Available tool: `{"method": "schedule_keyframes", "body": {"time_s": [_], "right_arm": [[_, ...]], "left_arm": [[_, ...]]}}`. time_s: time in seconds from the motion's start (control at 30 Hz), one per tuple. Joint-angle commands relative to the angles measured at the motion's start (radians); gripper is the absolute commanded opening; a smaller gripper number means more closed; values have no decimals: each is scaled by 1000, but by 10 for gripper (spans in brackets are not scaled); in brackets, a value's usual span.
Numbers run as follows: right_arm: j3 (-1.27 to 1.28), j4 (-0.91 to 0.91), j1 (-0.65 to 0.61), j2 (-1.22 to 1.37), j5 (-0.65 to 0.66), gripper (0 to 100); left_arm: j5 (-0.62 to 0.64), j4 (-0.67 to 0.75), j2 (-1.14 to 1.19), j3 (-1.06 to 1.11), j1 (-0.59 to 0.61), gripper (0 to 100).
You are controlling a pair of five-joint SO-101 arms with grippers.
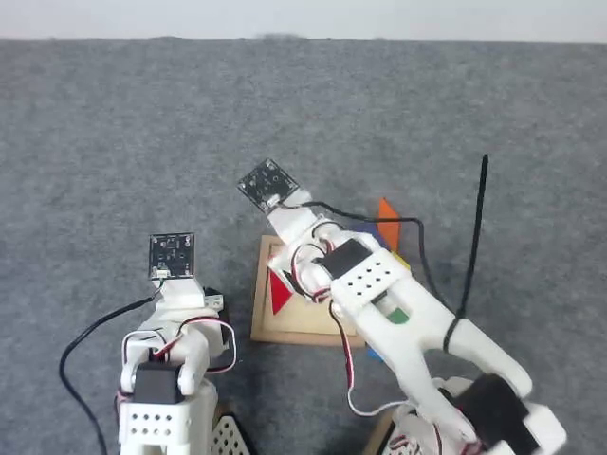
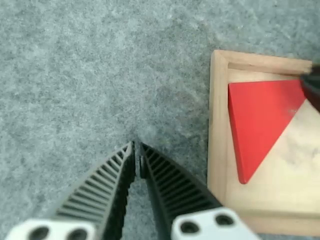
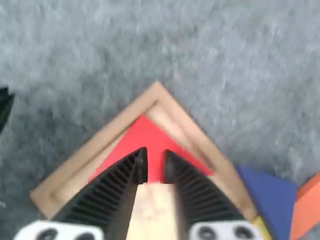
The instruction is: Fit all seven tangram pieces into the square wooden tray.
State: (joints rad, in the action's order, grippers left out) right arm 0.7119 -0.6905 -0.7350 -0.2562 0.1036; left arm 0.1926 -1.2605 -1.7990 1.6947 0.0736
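Observation:
The square wooden tray (image 1: 258, 301) lies mid-table with a red triangle (image 1: 278, 291) in its left part. My right gripper (image 3: 155, 161) hangs just over that red triangle (image 3: 150, 135) near a tray corner (image 3: 159, 90), its fingers slightly open and holding nothing. Blue (image 3: 267, 192) and orange (image 3: 307, 207) pieces lie outside the tray rim. My left gripper (image 2: 136, 146) is shut and empty over bare carpet, left of the tray (image 2: 217, 125) and the red triangle (image 2: 255, 120).
The orange piece (image 1: 387, 210), a blue piece (image 1: 365, 227) and a yellow piece (image 1: 400, 258) sit by the tray's far right side, partly under the right arm. A green piece (image 1: 398, 318) peeks out beneath that arm. Grey carpet spreads to the left and far side.

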Motion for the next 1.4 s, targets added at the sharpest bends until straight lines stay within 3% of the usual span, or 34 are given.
{"method": "schedule_keyframes", "body": {"time_s": [0.0,0.2,0.4,0.7,0.9,1.2,1.37], "right_arm": [[-109,54,-5,82,-54,247],[-255,147,-24,354,-181,252],[-284,59,-73,467,-183,252],[-255,-226,-71,354,-75,252],[-126,-119,-77,231,-68,252],[84,-87,-77,-150,-23,252],[213,-31,-56,-131,-17,252]], "left_arm": [[-8,-2,-20,-12,6,14],[-8,-2,-20,-12,6,14],[-8,-2,-20,-12,6,14],[-8,-2,-20,-12,6,14],[-8,-2,-20,-12,6,14],[-8,-2,-20,-12,6,14],[-8,-2,-20,-12,6,14]]}}
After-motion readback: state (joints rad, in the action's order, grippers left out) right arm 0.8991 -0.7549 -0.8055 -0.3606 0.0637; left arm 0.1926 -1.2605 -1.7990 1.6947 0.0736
